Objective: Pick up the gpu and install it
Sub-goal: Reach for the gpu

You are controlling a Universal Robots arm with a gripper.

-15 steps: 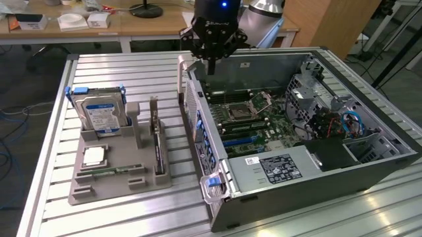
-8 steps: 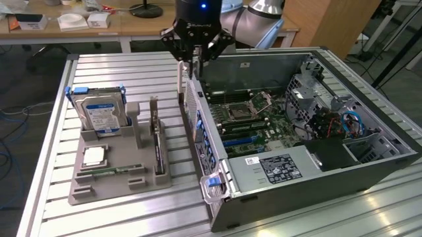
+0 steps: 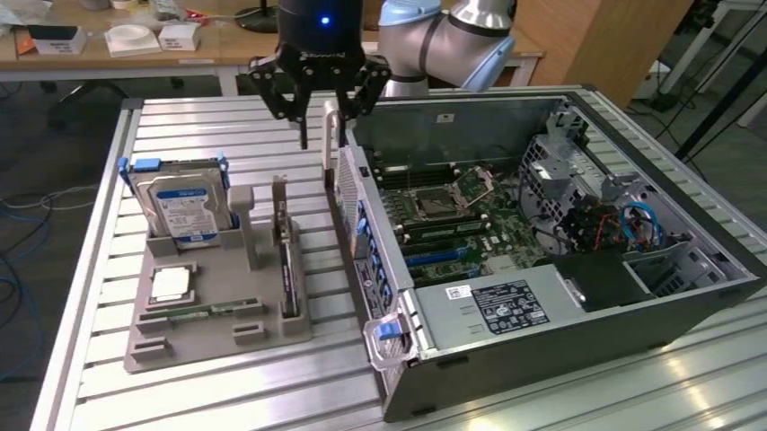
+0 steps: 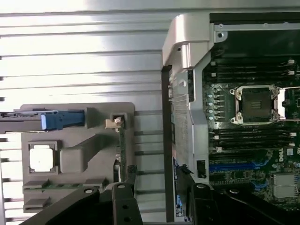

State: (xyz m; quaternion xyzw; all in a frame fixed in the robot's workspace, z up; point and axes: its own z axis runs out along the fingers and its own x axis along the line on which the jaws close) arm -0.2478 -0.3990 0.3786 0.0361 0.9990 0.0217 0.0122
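Grey moulded plastic is cradling the gpu (image 3: 284, 241), which is standing on its long edge in a slot of the parts tray (image 3: 215, 348), just beside the open computer case (image 3: 563, 359) and apart from it. The gripper (image 3: 322, 126) is hovering above the gap between tray and case, near the card's far end, with its fingers spread apart and gripping nothing. The step in hand is looking like the approach to the card. Doing it well is probably meaning centring the open jaws over the thin top edge, keeping one finger on each face. It is also meaning coming straight down so neither fingertip is knocking the slot posts or the case wall close by, and closing on bare board rather than on the fan. Counting the things: one gpu, one hard drive (image 3: 180, 211) standing upright at the tray's far end, one square processor chip (image 3: 171, 284) and one memory stick (image 3: 204, 311) lying flat nearer the camera, one tray and one case.
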